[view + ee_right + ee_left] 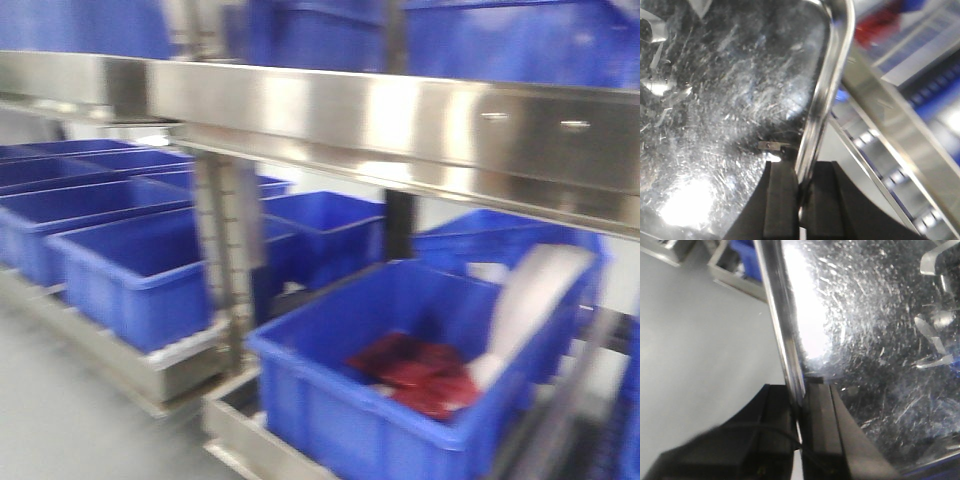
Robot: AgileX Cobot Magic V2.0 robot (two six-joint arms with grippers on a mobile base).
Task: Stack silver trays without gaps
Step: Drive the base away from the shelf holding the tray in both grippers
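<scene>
In the left wrist view a scratched, shiny silver tray (875,350) fills the right side, its thin rim (782,330) running down to my left gripper (799,407), which is shut on that rim. The right wrist view shows a silver tray (725,100) on the left with a rounded corner. Its rim (827,85) drops between the black fingers of my right gripper (801,187), shut on it. Both grippers hold the same tray. Neither a tray nor a gripper shows in the front view.
A broad steel shelf rail (400,125) crosses the front view close above. Several blue bins (130,270) sit on the lower shelf; the nearest bin (340,400) holds red packets (420,375) and a white item (530,300). Grey floor (700,350) lies to the left.
</scene>
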